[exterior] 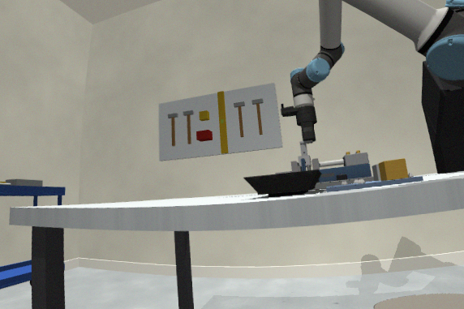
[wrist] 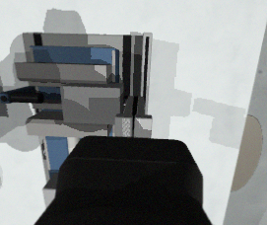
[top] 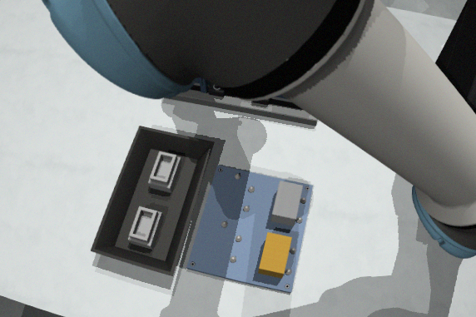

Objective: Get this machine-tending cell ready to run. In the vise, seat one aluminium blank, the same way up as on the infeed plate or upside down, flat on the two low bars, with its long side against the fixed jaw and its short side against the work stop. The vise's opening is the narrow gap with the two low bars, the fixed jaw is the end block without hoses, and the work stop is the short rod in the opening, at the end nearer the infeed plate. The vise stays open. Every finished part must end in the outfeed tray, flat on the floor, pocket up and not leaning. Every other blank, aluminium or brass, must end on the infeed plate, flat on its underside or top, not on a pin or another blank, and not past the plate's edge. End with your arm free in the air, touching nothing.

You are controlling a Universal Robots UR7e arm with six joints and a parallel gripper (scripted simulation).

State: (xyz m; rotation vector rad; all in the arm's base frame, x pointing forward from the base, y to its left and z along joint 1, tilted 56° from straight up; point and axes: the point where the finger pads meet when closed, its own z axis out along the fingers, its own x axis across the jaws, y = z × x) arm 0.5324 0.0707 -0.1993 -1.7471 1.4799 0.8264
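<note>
Beige walls enclose the cell; a white tool board [exterior: 220, 122] with hammers hangs behind the white table [exterior: 162, 213], and a blue bench [exterior: 32, 190] stands at far left. From the top view the arm's [top: 233, 11] elbow and forearm block the upper middle of the table, hiding the vise almost entirely; only a dark strip of its base shows beneath. Dark outfeed tray [top: 109, 210] holds two finished parts [top: 164, 170] [top: 144, 225], both flat, pockets up, apart from each other. Just beside the tray lies the blue infeed plate [top: 216, 235] with pins; one aluminium blank [top: 287, 202] and one brass blank [top: 275, 254] sit flat along its far side, close together, inside the edge. In the exterior view the gripper [exterior: 304, 146] hangs above the vise [exterior: 345, 169], behind the tray's rim. Wrist view looks down on the vise [wrist: 77, 94]: grey blocks, blue body, narrow dark slot. Fingers are clenched fully together with nothing between them, tips over the vise's end near the slot. Whether they touch the vise cannot be told.
</note>
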